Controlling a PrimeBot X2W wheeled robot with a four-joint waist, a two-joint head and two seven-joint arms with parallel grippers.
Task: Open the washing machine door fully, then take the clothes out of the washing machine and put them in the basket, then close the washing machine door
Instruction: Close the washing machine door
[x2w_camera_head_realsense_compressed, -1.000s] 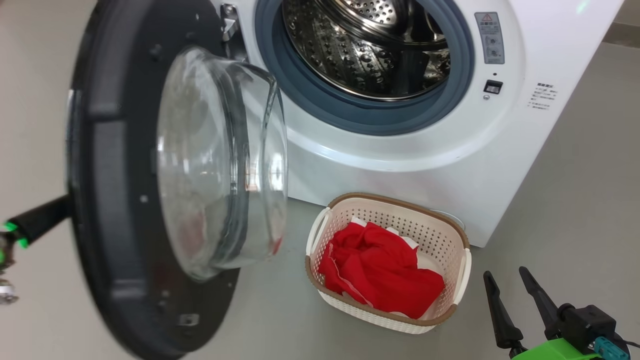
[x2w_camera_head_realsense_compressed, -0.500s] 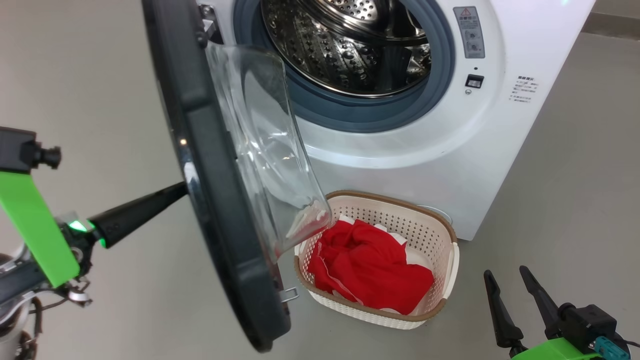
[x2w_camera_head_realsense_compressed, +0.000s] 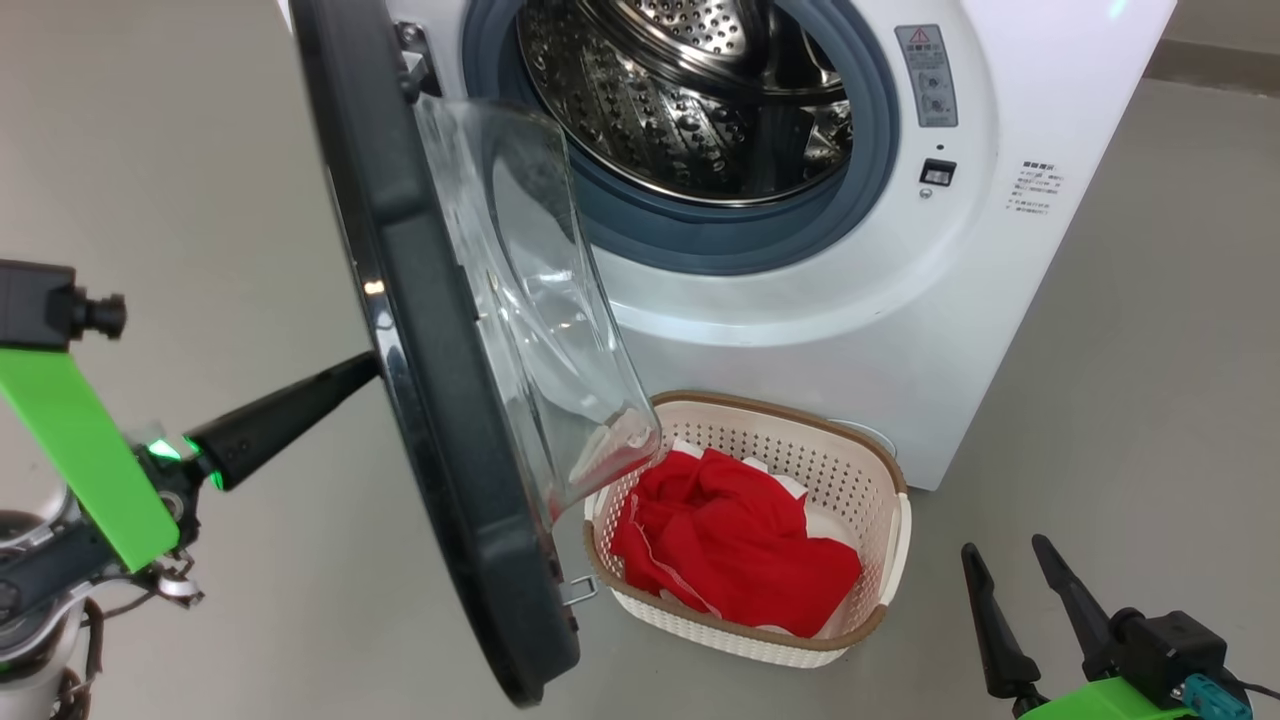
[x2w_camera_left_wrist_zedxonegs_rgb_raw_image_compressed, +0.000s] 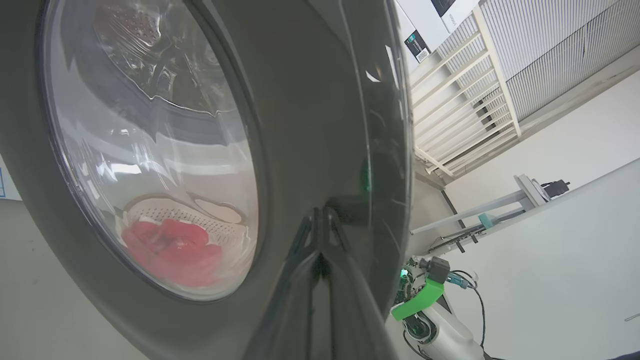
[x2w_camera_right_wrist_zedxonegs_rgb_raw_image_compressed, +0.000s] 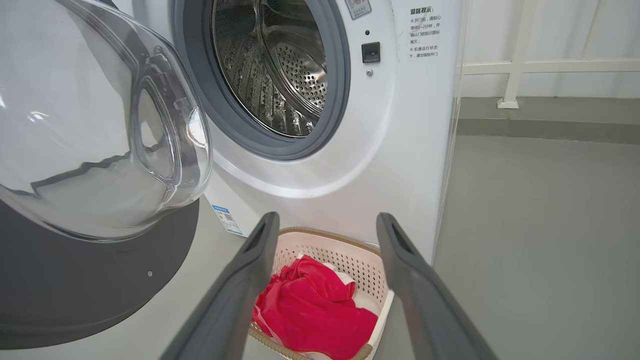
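The left pincer (x2w_camera_head_realsense_compressed: 366, 368), fully closed, touches the outer face of the half-open washing machine door (x2w_camera_head_realsense_compressed: 430, 420). The right pincer (x2w_camera_head_realsense_compressed: 1005, 550) stands wide open, empty, near the basket (x2w_camera_head_realsense_compressed: 800, 450), which holds the clothes (x2w_camera_head_realsense_compressed: 730, 545) on the floor (x2w_camera_head_realsense_compressed: 1150, 400).

The washer (x2w_camera_right_wrist_zedxonegs_rgb_raw_image_compressed: 400, 150) front carries a block of Chinese print (x2w_camera_right_wrist_zedxonegs_rgb_raw_image_compressed: 424, 30) headed 温馨提示; the smaller lines below are too fine to read. Beside the drum, a grey label (x2w_camera_head_realsense_compressed: 925, 75) shows a red warning triangle. A blue sticker (x2w_camera_right_wrist_zedxonegs_rgb_raw_image_compressed: 227, 220) low on the front bears a QR code, its text illegible.
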